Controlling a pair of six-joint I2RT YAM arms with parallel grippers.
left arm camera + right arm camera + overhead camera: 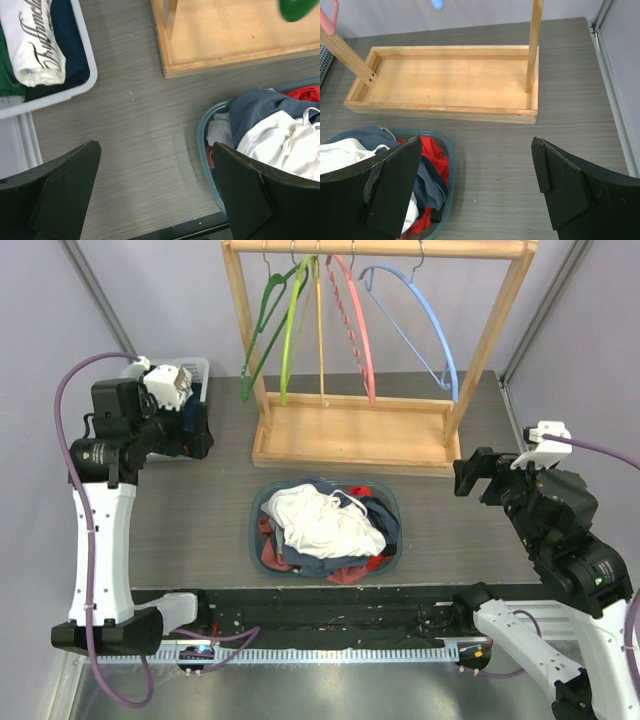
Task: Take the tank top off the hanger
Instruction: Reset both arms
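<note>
Several coloured hangers [355, 330] hang bare on the wooden rack [350, 435] at the back. A white tank top [320, 520] with thin straps lies on top of the clothes pile in the teal basket [255, 530]; no hanger is on it. It shows at the right of the left wrist view [285, 142] and at the lower left of the right wrist view [340, 155]. My left gripper [200, 430] hovers left of the rack, open and empty [156, 150]. My right gripper [470, 478] hovers right of the basket, open and empty [476, 145].
A grey bin [92, 75] with folded clothes, among them a white shirt with script lettering [37, 40], stands at the back left behind my left gripper. The rack's uprights and base tray [445, 82] stand just behind the basket. The table's right edge [615, 100] runs along a wall.
</note>
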